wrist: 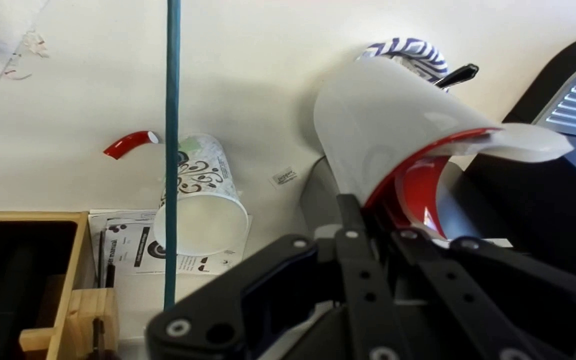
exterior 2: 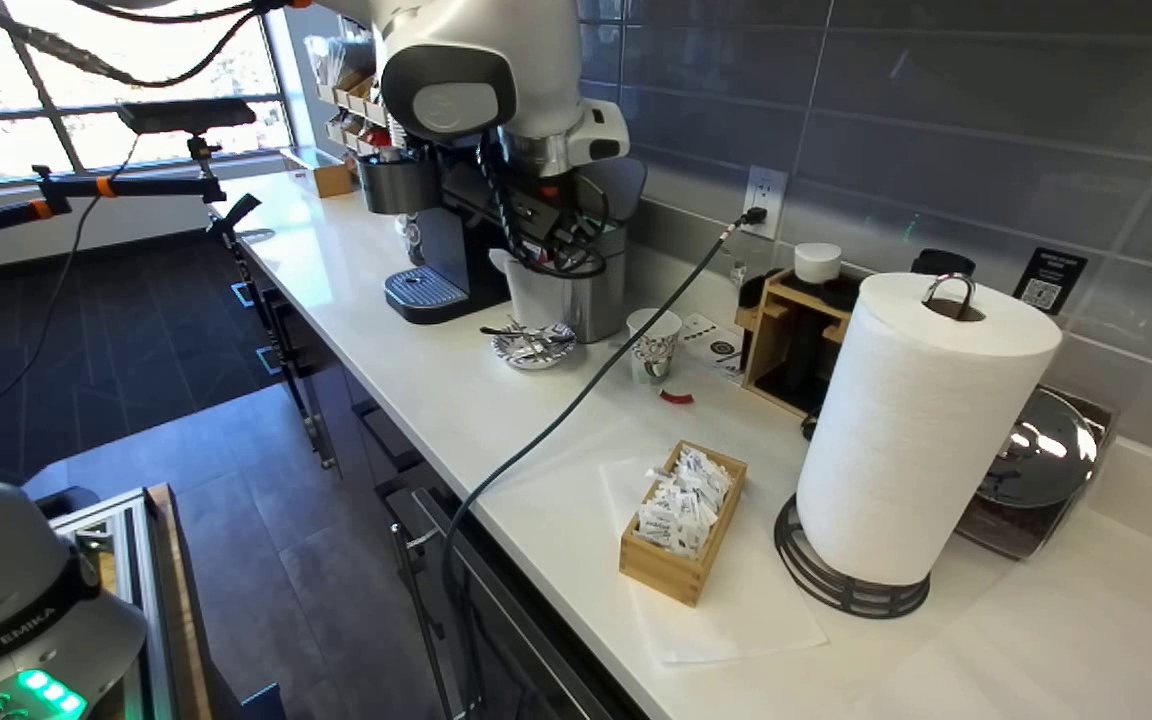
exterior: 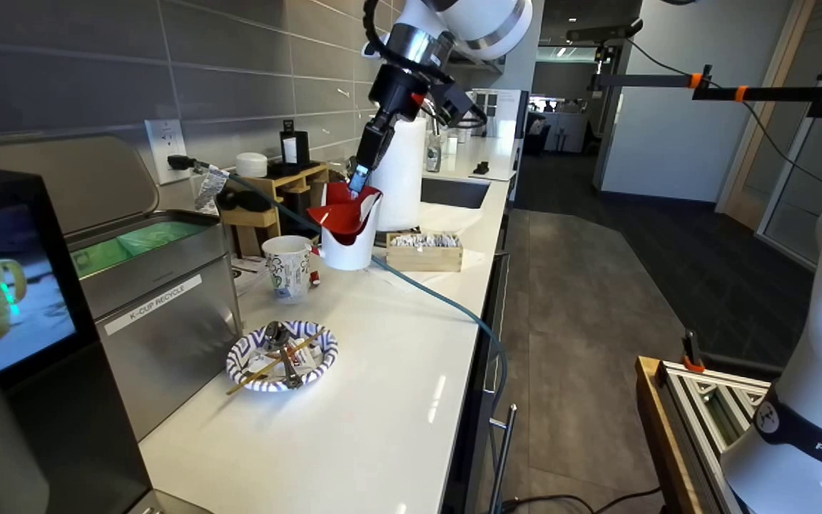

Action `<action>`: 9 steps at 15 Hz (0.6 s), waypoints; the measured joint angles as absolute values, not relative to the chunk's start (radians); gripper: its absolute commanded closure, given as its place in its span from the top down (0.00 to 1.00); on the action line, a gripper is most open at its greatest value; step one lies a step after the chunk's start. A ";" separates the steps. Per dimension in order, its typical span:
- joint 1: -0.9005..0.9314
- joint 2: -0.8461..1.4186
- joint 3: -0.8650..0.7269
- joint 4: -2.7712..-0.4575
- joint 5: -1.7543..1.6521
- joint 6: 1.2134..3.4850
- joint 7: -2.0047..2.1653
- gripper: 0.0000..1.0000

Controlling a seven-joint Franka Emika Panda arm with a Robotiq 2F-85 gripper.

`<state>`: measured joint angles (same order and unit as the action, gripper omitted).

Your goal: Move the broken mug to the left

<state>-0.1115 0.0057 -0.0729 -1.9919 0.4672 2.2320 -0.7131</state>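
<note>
The broken mug is white outside and red inside, with a jagged, broken rim. It hangs from my gripper in an exterior view [exterior: 349, 255]. It shows partly behind the arm in an exterior view [exterior 2: 526, 295], and large and tilted in the wrist view [wrist: 383, 115]. My gripper [exterior: 359, 182] is shut on the mug's wall at the rim, one finger inside and one outside. The fingers [wrist: 373, 215] hide the gripped spot in the wrist view. The mug appears held above the counter. A loose red shard [exterior 2: 676, 397] lies on the counter, also in the wrist view [wrist: 128, 144].
A patterned paper cup [exterior: 287, 268] stands near the shard. A blue-patterned bowl [exterior: 329, 364] with spoons sits near the steel bin [exterior: 168, 357]. A cable [exterior 2: 576, 400] crosses over the counter. A wooden packet box [exterior 2: 671, 575], paper towel roll [exterior 2: 916, 440] and coffee machine [exterior 2: 456, 260] stand around.
</note>
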 measured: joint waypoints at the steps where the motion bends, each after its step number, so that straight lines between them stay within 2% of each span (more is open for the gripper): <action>1: -0.111 0.008 -0.073 -1.993 0.467 2.232 -0.713 0.07; 5: -0.112 0.014 -0.078 -1.993 0.466 2.232 -0.713 0.07; 6: -0.112 0.015 -0.079 -1.994 0.466 2.232 -0.713 0.02; 9: -0.112 0.019 -0.078 -1.994 0.464 2.232 -0.713 0.02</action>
<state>-0.1120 0.0187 -0.0781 -1.9936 0.4642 2.2320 -0.7133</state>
